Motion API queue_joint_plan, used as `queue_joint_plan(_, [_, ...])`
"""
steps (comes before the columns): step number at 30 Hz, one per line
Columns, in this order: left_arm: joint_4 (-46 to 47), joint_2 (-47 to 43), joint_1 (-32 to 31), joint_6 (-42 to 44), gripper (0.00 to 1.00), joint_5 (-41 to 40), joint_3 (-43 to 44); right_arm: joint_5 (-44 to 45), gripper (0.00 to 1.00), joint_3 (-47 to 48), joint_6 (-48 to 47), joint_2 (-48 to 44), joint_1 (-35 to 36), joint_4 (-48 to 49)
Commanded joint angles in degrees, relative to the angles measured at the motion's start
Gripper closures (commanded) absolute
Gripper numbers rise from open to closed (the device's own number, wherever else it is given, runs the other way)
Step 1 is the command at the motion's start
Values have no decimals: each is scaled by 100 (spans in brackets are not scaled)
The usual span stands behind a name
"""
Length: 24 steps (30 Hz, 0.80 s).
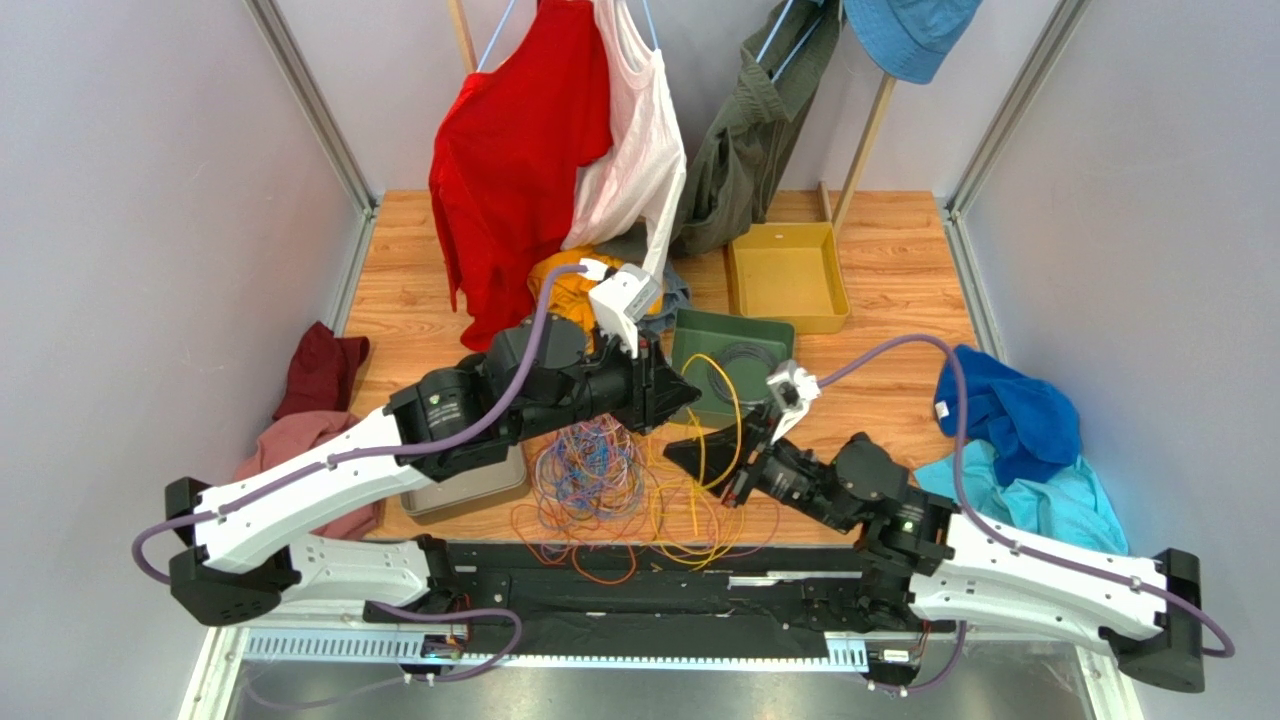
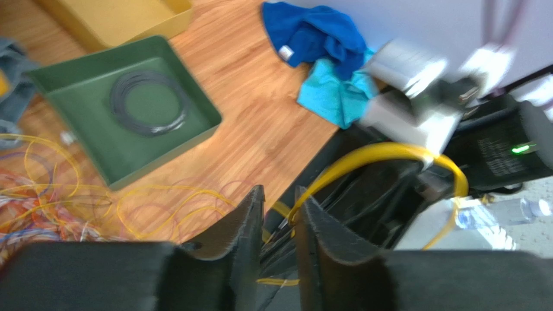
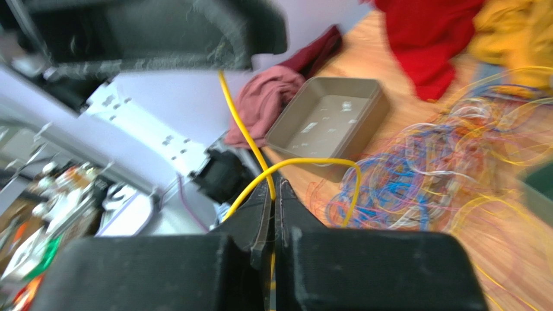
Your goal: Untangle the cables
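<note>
The cables (image 1: 601, 465) lie as a loose orange, blue, purple and yellow tangle on the wooden table in front of the arm bases, and show as well in the right wrist view (image 3: 415, 175) and the left wrist view (image 2: 39, 201). One yellow cable (image 1: 732, 405) rises out of the tangle. My right gripper (image 1: 699, 453) is shut on it, the strand pinched at the fingertips (image 3: 274, 193). Just above, my left gripper (image 1: 676, 393) has its jaws a little apart (image 2: 280, 197). The yellow cable (image 2: 389, 152) arches down to the tip of its right finger.
A green tray (image 1: 736, 320) holding a dark coil (image 2: 148, 103) stands behind the grippers, with a yellow tray (image 1: 789, 278) beyond it. A grey tray (image 1: 466, 495) sits under the left arm. Hanging clothes (image 1: 519, 165) fill the back; blue cloths (image 1: 1022, 420) lie right, maroon cloths (image 1: 316, 383) left.
</note>
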Motion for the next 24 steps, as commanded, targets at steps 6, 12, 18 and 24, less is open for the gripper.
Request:
queue_joint_plan(6, [-849,-1152,-5,-561,4,-2292,-1388,3004,100,2287,-1020,-474,-48,-2648])
queue_joint_plan(12, [-982,-2057,3,-1239,4,-2592,-2390,3507,100,3890,-1688,711,-608,-3343])
queue_joint_plan(18, [-789,-2682,3,-1547,5,-2338,-3111,2682,100,5340,-1390,1863,-2110,-3958])
queue_joint_plan(24, [-551,-2752,3,-1442,7,-2030,-3349,2276,100,5825,-1346,2400,-2474,-4090])
